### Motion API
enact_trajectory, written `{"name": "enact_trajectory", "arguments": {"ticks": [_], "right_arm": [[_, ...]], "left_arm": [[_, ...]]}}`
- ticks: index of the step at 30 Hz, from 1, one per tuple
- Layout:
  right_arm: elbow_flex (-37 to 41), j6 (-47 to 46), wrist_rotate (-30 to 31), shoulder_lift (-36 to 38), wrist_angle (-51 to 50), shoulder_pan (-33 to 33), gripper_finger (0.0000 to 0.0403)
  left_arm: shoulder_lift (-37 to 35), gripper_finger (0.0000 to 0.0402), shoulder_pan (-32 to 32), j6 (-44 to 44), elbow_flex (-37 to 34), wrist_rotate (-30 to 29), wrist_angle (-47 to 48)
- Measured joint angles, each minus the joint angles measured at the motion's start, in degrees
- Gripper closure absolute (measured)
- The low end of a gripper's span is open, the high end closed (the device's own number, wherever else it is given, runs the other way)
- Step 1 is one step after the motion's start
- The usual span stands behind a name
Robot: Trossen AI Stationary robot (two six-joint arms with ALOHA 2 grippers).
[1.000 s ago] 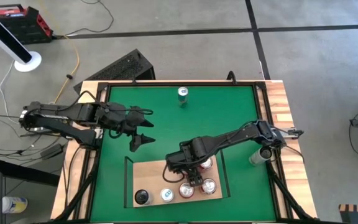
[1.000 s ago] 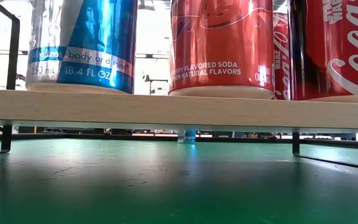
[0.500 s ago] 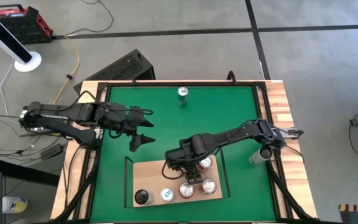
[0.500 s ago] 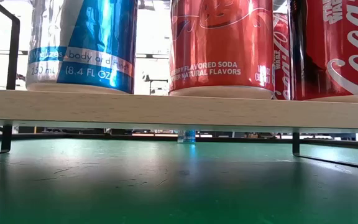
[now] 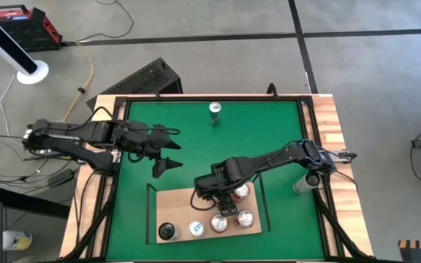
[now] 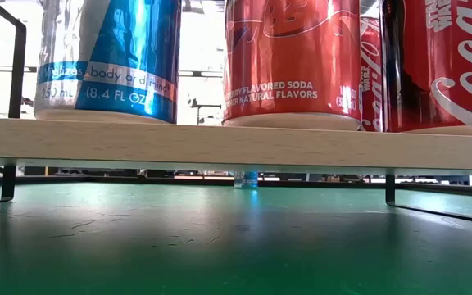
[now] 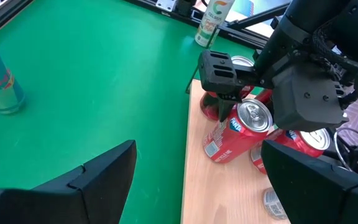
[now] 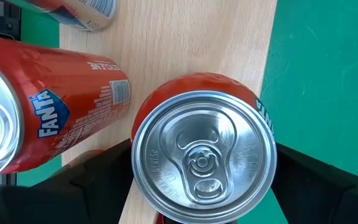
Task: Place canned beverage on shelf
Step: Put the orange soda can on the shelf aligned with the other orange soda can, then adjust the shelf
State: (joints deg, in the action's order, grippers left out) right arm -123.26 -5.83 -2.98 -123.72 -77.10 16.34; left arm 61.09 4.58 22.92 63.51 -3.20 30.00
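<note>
The shelf (image 5: pixel 181 204) is a pale-wood board with thin black rails, standing on the green mat near the table's near edge. Several cans stand on it: a black one (image 5: pixel 167 231), a blue-and-silver one (image 5: pixel 196 229) and red ones (image 5: pixel 245 218). My right gripper (image 5: pixel 226 210) is over the shelf, open around a red can (image 8: pixel 204 165) in the front row, which also shows in the low view (image 6: pixel 293 61). My left gripper (image 5: pixel 163 157) is open and empty over the mat, left of the shelf's far end. One blue can (image 5: pixel 215 109) stands by the far edge. My right gripper is open around the red can at its upper sides just below the rim (image 8: pixel 143 118), one finger (image 8: pixel 98 180) on each side. The fingers come from above, pointing almost straight down. The can stands upright with its base on the shelf board, near the board's edge.
A red Fanta can (image 8: pixel 55 118) stands close beside the can between my right fingers, and another red can (image 5: pixel 241 191) stands behind it. A white-and-green bottle (image 5: pixel 302 186) is at the mat's right border. Wooden slat borders flank the mat.
</note>
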Motion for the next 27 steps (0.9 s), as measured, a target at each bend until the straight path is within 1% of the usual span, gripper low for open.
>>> {"name": "enact_trajectory", "arguments": {"ticks": [9, 17, 22, 24, 25, 27], "right_arm": [[-0.61, -1.07, 0.00, 0.24, -0.63, 0.09, 0.0039], [-6.43, -1.26, 0.00, 0.37, -1.58, 0.13, 0.0039], [-11.56, -2.34, 0.00, 0.37, -5.85, 0.13, 0.0039], [-11.49, -3.71, 0.01, 1.12, -6.44, 0.13, 0.0039], [-11.01, -4.57, 0.39, 1.95, -7.03, 0.27, 0.0039], [-10.78, -6.00, 3.23, 3.26, -8.85, 0.84, 0.0039]], "left_arm": [[0.01, 0.0072, 0.00, 0.00, 0.00, 0.00, 0.02], [0.00, 0.0072, 0.00, 0.00, 0.00, 0.00, 0.02], [0.01, 0.0072, 0.00, 0.00, 0.00, 0.00, 0.02], [0.01, 0.0072, 0.00, -0.01, 0.00, 0.00, 0.02], [0.00, 0.0072, 0.00, -0.21, 0.01, 0.01, 0.00], [0.00, 0.0072, 0.00, -0.42, 0.00, 0.00, -0.04]]}}
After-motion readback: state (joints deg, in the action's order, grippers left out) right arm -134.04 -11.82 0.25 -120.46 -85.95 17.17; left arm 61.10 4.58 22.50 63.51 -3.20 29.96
